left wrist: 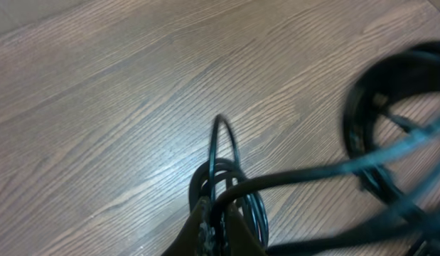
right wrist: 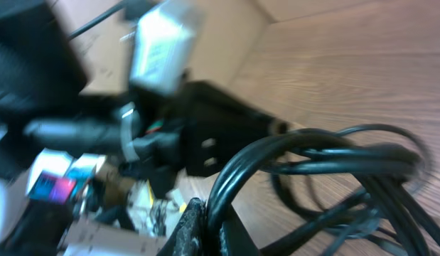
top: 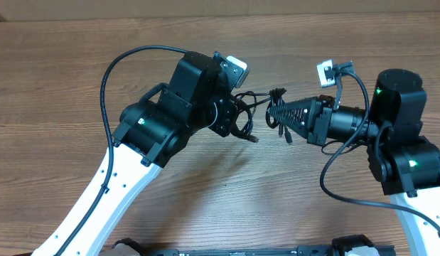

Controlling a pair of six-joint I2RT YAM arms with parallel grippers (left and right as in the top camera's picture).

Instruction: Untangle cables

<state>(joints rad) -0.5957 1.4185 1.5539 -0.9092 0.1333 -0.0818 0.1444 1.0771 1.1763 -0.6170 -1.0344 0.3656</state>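
Right now both claws meet near the middle of the overhead frame, and the cables [top: 261, 94] form a short tangled bundle strung between them. The left gripper [top: 241, 119] sits just left of the bundle, jaws pinched tight on a loop of cord that rises from its tips in its wrist view. The right gripper [top: 276, 114] is just right of it, jaws closed. Its wrist view is blurred, but I judge it clamps a few strands too. The bundle's long axis runs left to right, claw to claw, so neither arm is nearer. I'd say any pull must go outward along that line. Bare table [top: 205, 206] lies open toward the lower centre and the top edge; a plug [top: 286, 137] dangling under the right claw could snag
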